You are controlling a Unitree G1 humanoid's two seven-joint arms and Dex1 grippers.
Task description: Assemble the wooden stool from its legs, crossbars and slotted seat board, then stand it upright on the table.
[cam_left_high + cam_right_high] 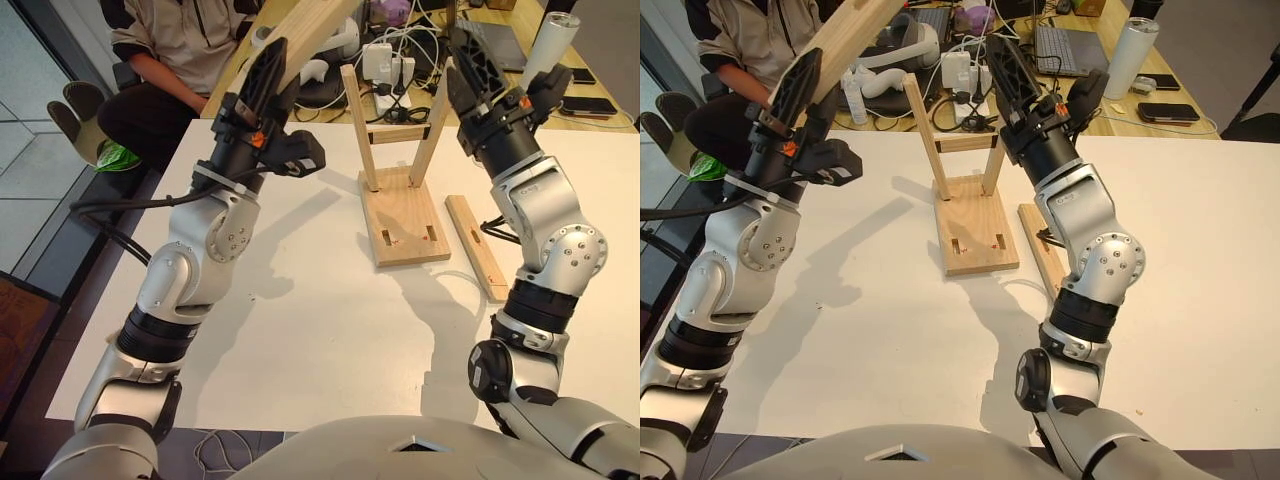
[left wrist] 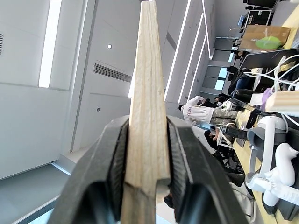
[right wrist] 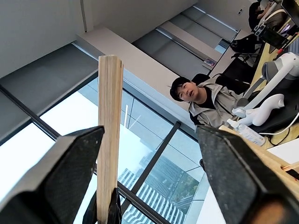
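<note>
Pale wood in play: pinching one loose wooden piece (image 1: pixel 310 30), probably a leg, tight in the left gripper (image 1: pixel 268 70), raised high over the far left of the tabletop (image 1: pixel 330 320). Hanging the right gripper (image 1: pixel 505 80) with fingers partly open and holding nothing, just right of the standing frame's top. Leaving the slotted seat board (image 1: pixel 405 225) lying flat toward the far middle, already carrying two upright legs (image 1: pixel 358 130) joined by a crossbar (image 1: pixel 398 135) at its far end, and showing two empty slots (image 1: pixel 386 237) at its near end. Leaving another loose strip (image 1: pixel 476 247) resting just right of the board.

Judging the step in hand as passing the held piece over to the right gripper. Fitting it well afterwards probably meaning turning it vertical first, squaring its end above a near slot, then lowering straight, not slanting. Likely also needing the freed left gripper steadying the board or frame, since pushing at an angle risks tipping the half-built stool or sliding it across the tabletop.
</note>
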